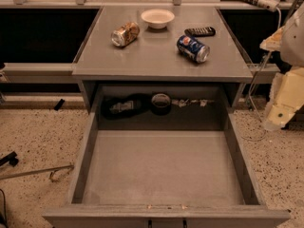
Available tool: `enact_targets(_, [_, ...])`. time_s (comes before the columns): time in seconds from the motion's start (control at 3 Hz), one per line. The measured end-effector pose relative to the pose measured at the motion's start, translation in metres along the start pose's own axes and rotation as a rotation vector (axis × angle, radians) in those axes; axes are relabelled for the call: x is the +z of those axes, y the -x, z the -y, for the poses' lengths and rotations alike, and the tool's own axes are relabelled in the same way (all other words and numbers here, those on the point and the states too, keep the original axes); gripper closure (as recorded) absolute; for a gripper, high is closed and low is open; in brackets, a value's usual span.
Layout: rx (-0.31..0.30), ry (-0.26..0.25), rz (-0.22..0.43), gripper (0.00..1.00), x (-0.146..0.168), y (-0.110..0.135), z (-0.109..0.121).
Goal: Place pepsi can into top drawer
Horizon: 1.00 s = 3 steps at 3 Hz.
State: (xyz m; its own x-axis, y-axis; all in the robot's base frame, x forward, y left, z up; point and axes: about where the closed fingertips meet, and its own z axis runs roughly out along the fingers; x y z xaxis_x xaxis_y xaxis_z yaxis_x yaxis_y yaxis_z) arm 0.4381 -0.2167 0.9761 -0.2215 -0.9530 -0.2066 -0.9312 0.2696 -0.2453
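1. One big drawer (161, 170) is pulled all the way out. It is a wide, shallow grey box with a flat, dull floor and low walls. A few dark things sit at the back of the floor.
2. Next is the grey tabletop (156, 61) above it. It is smooth and a bit shiny.
3. Off at the right edge is the gripper (281, 101). It is cream and white and looks blocky. It hangs beside the table, well apart from the blue can. I cannot tell if it is spread or pressed together.
4. The bowl (158, 18) is round, pale and smooth. It sits at the back of the tabletop.
5. The remote (200, 31) is flat, black and long. It lies just behind the blue can.
6. The blue can (193, 48) lies on its side on the tabletop, toward the right. It is round metal with a silver end, so I think it could roll or slip.
7. The gold can (125, 34) lies on its side too, toward the left. That one should stay.
8. I think the job has not started. The gripper should reach over to the blue can, squeeze it across its round middle, and not bump the remote. Then lift it, bring it forward, and set it down low on the drawer floor.
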Motion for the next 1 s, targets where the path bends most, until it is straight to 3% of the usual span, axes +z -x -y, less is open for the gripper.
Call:
enact_targets(0.33, [-0.004,-0.02,-0.005,0.0,0.005,0.006,0.008])
enact_targets(0.67, [0.006,-0.055,0.014,0.0,0.024,0.03,0.044])
enact_targets(1.0, [0.051,-0.077,0.118,0.0,0.054,0.07,0.097])
